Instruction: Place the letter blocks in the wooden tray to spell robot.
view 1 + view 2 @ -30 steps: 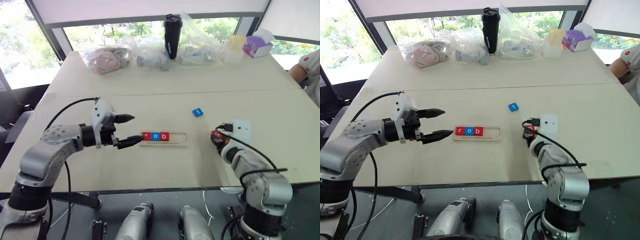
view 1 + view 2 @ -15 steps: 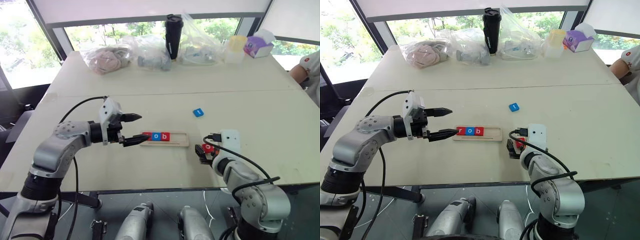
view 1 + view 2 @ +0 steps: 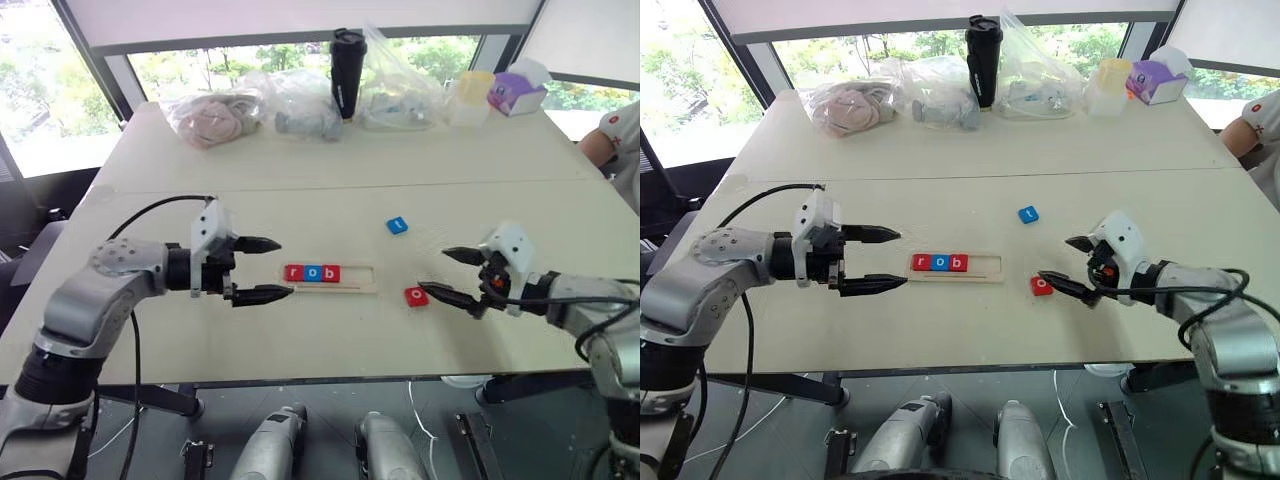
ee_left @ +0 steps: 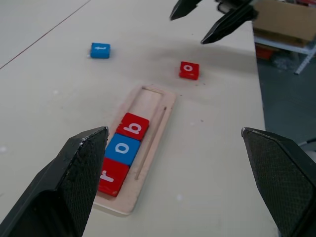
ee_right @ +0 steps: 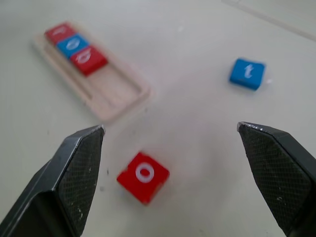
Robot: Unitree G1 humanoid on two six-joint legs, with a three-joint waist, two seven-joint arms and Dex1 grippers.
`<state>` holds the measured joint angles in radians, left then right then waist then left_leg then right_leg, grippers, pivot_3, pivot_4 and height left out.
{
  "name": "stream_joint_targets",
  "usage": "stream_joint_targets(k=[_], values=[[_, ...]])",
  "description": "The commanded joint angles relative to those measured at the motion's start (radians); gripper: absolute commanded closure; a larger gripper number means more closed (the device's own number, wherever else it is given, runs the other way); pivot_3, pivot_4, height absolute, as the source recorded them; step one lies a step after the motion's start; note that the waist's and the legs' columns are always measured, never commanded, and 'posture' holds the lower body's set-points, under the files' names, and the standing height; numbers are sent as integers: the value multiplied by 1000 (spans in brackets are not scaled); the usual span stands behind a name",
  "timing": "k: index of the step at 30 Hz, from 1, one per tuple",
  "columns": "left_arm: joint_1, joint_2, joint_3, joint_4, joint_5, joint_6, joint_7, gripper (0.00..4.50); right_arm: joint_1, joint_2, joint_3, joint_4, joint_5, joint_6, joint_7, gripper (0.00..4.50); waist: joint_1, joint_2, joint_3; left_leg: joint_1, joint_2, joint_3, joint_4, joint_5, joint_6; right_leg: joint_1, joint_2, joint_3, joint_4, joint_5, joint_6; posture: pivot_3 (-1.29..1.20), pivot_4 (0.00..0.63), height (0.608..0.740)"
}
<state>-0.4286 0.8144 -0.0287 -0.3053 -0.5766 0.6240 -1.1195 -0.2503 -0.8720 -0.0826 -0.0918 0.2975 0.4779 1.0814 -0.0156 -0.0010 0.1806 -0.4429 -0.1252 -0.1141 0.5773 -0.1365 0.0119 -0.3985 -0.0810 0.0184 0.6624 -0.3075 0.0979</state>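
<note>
Bright daylight from rear windows (image 3: 60, 90); right wrist view blurred.

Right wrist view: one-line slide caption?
Open right gripper over red o block; blue t block loose; wooden tray holds r-o-b.

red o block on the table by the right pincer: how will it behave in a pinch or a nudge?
The red o block looks rigid, so a pinch shouldn't deform it. It lies flat on the table, so it will probably slide rather than roll or tip. Its faces look smooth, so it may twist between the pincer's fingers.

Red o block (image 5: 143, 176), blue t block (image 5: 247, 73), seemingly pale wooden tray (image 4: 148, 101)
</note>
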Motion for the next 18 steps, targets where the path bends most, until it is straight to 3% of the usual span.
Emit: stream_joint_targets(k=[1, 8, 18], values=[[-3, 41, -35, -58, 53, -47, -31, 0, -70, -28, 101, 174, -94, -234, 128, 33, 1, 0, 0, 0, 0, 0, 0, 0, 0, 0, 0, 0, 0, 0, 0, 0, 150, 740], [55, 57, -47, -110, 91, -67, -17, 0, -224, -2, 190, 418, -126, -372, 275, 33, 2, 0, 1, 0, 0, 0, 0, 0, 0, 0, 0, 1, 0, 0, 0, 0, 150, 740], [68, 53, -11, -179, 59, 2, 53, 0, -249, 43, 225, 476, -152, -444, 312, 33, 4, 0, 1, 0, 0, 0, 0, -1, -2, -1, 0, 1, 0, 0, 0, 0, 150, 740]])
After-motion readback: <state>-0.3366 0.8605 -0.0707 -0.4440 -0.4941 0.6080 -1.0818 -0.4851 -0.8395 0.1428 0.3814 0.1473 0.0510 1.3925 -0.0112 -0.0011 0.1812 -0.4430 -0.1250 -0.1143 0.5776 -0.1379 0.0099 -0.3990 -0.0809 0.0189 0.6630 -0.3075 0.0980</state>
